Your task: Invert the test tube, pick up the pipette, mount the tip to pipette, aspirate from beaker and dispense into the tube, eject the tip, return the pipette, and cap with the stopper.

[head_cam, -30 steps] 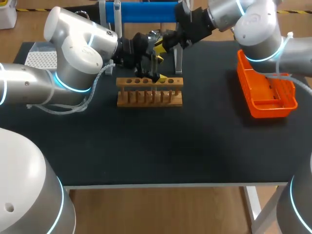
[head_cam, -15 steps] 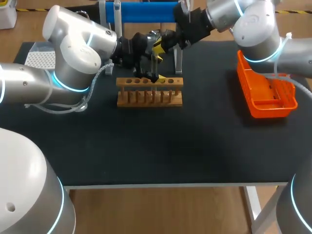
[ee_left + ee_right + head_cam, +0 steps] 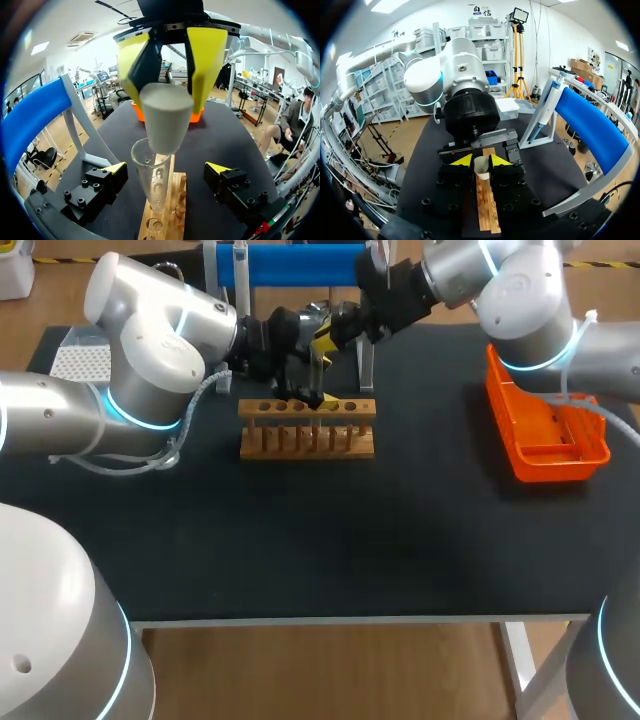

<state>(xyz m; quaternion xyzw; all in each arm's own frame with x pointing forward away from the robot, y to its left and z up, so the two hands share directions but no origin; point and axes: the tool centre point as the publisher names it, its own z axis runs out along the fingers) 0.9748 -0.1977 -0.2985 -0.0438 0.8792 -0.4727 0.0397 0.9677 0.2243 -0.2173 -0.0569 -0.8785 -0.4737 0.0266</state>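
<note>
White stopper (image 3: 165,120) pinched by right end effector (image 3: 480,161) above test tube (image 3: 149,172) | left end effector (image 3: 166,169) spread astride it

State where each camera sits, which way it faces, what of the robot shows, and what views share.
Head view: fixed above and behind, looking down on the table; both arms come in over the wooden rack.
Left wrist view: on the left wrist, looking along the open left end effector at the test tube; the right end effector holds the stopper over its mouth.
Right wrist view: on the right wrist, facing its held stopper and the left arm beyond.
Shared: stopper and rack in both wrist views.
</note>
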